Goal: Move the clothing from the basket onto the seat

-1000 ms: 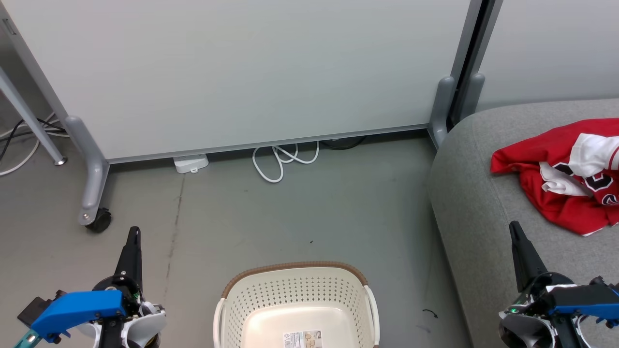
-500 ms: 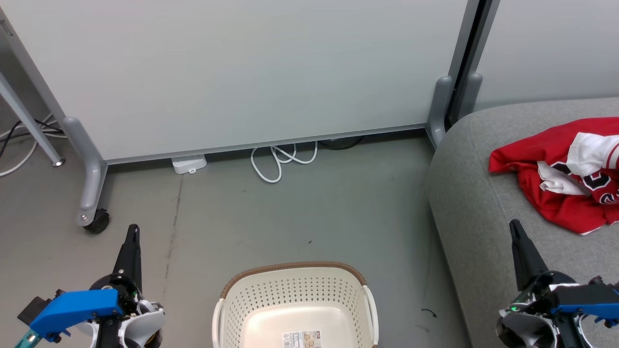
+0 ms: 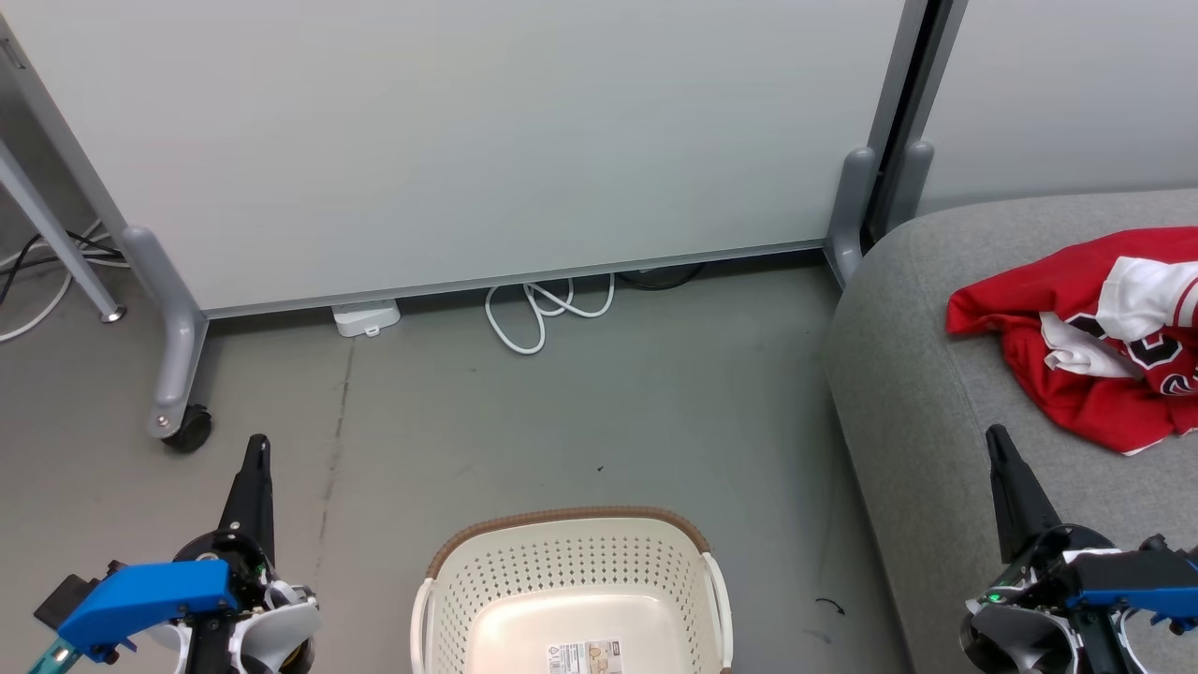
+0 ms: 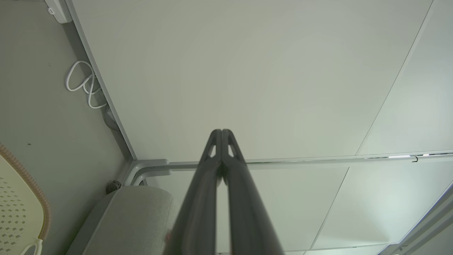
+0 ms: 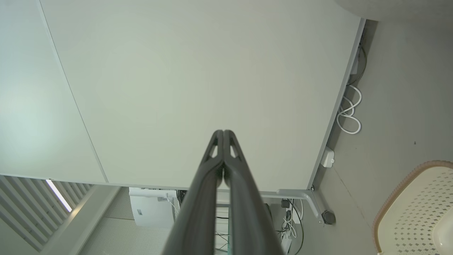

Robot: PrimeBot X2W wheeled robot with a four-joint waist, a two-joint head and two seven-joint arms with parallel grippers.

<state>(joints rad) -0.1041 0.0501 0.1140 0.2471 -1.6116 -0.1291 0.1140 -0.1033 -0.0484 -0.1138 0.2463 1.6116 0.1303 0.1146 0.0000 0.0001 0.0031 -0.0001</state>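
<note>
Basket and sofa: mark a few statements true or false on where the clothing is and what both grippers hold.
1. The visible part of the basket holds only a label. True.
2. The red clothing lies on the floor. False: it lies on the grey sofa.
3. The left gripper has its fingers shut together on nothing. True.
4. The right gripper is shut on a garment. False: its fingers are shut together, empty.
5. A white cable lies looped on the floor by the partition. True.
</note>
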